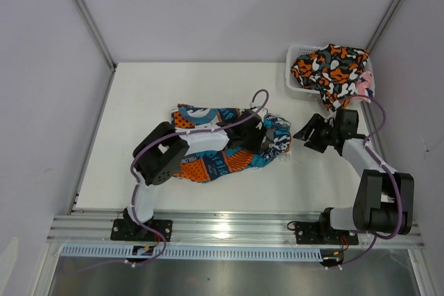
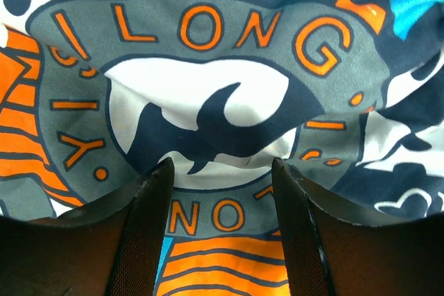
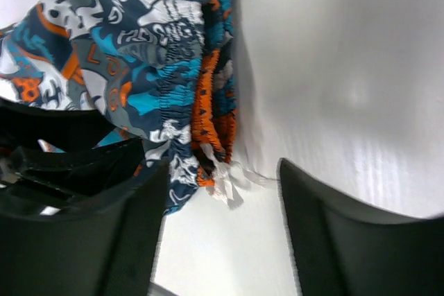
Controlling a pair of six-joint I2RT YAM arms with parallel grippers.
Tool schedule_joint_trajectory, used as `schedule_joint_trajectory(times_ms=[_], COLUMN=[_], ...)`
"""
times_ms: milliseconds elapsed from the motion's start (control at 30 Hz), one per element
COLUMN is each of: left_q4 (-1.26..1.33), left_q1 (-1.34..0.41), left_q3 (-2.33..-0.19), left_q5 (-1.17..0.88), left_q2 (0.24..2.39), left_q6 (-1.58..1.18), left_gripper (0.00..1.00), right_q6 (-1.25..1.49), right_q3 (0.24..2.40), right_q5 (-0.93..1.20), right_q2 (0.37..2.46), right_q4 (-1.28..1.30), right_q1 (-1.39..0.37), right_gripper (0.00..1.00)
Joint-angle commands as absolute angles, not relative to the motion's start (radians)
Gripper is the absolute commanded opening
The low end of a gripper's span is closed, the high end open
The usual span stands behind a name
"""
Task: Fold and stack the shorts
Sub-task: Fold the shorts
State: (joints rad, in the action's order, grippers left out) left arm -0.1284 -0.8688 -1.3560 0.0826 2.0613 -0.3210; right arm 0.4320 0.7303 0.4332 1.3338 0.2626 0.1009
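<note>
Patchwork shorts (image 1: 215,164) lie spread mid-table, long side running left to right. Their gathered waistband (image 3: 182,95) forms the right edge, doubled over on itself. The left gripper (image 2: 222,166) is over their right half, fingers apart with printed cloth showing between them; I cannot tell whether they touch it. The right gripper (image 3: 222,170) is just beside the waistband edge, fingers spread over bare table (image 1: 139,102) and holding nothing. Open surface lies left of and beyond the shorts. Camouflage shorts (image 1: 326,67) and pink shorts (image 1: 365,84) are heaped in the basket (image 1: 295,57) at the far right corner.
</note>
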Motion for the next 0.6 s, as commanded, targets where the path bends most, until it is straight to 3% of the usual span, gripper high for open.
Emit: schedule_joint_trajectory(times_ms=[0,133,167,333,433,567], left_q4=[-0.227,-0.233,-0.241,-0.302,-0.33,-0.348], left_q1=[-0.848,-0.845,-0.845,-0.845,-0.845,-0.845], left_q3=[-1.289,-1.276,-1.281,-1.31,-1.321,-1.318], left_q5=[0.112,0.095,0.092,0.077,0.071,0.077], left_q2=[2.046,1.979,1.962,1.859,1.836,1.801], left_q6=[-0.307,-0.307,-0.307,-0.302,-0.299,-0.299], left_gripper=[0.62,0.65,0.65,0.7,0.73,0.74], right_q6=[0.46,0.48,0.482,0.518,0.525,0.528], right_q3=[0.724,0.703,0.7,0.684,0.695,0.718], right_q5=[0.584,0.627,0.637,0.739,0.75,0.736], right_q2=[1.367,1.359,1.361,1.385,1.387,1.426], right_q4=[0.149,0.106,0.088,0.011,-0.021,-0.026], right_q1=[0.104,0.103,0.104,0.086,0.043,0.003], right_gripper=[0.62,0.45,0.37,0.19,0.12,0.11])
